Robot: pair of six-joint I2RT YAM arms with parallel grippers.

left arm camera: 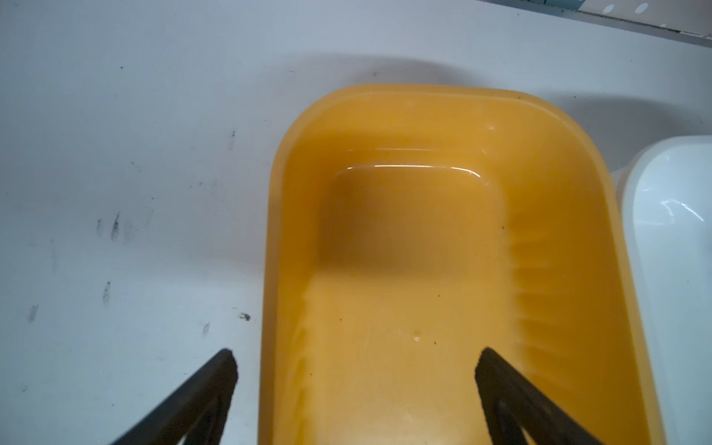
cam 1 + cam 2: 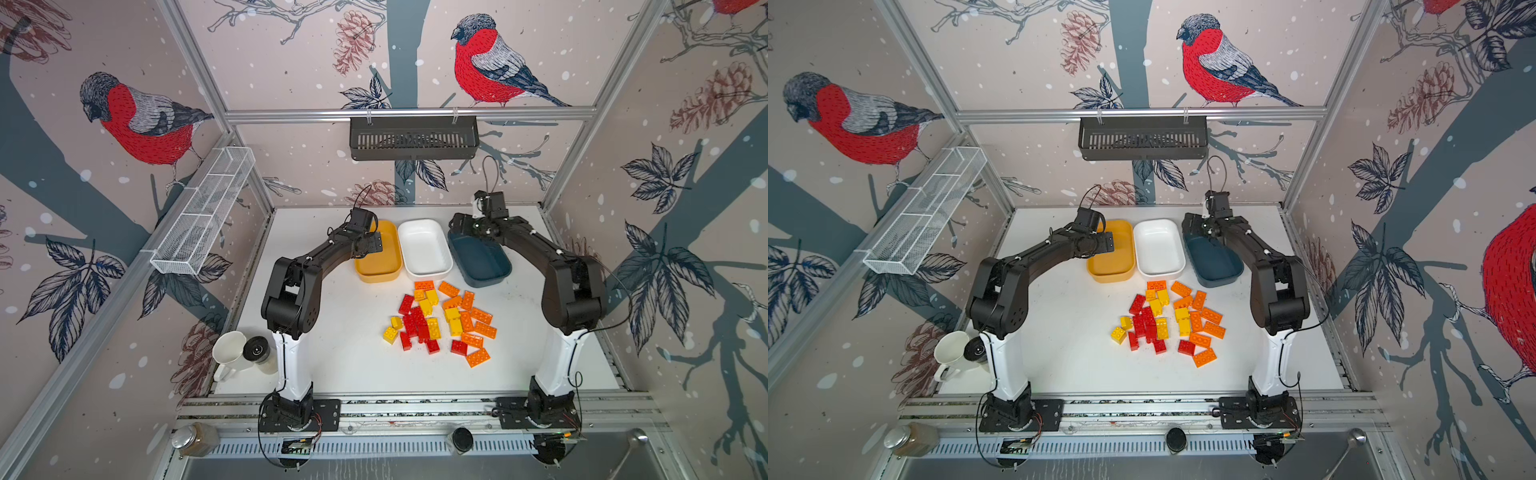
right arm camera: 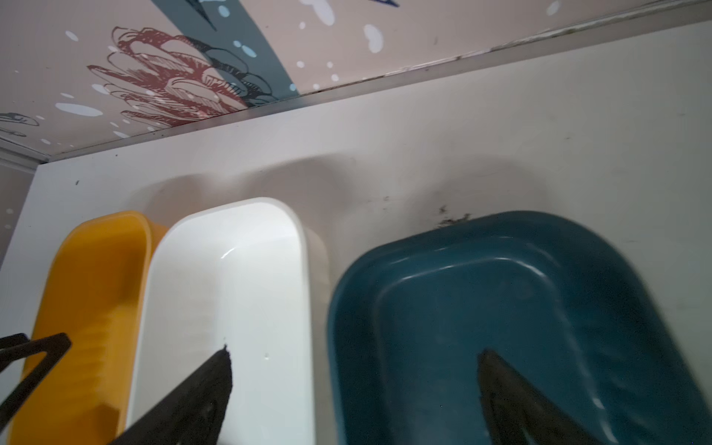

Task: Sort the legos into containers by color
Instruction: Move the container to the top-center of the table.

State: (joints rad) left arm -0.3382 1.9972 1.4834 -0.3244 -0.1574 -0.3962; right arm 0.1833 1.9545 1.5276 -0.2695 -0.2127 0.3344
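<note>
Free room on the left
Bare white tabletop (image 2: 340, 353) opens there; red, yellow, orange studded plastic bricks (image 2: 440, 320) crowd the centre (shallow plastic trays (image 2: 428, 272) behind).

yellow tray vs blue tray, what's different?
Colour: the yellow tray is yellow-orange, the blue tray dark teal. Pose: the yellow tray sits straight, close beside the white tray; the blue tray is turned at an angle, with a gap to it. Both are empty, same rounded shape.

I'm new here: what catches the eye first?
Red, yellow and orange legos lie piled in the middle of the table. Beyond it stand a yellow-orange tray, a white tray and a teal tray, no brick visible inside. The left gripper and right gripper hang open near the outer two.
</note>
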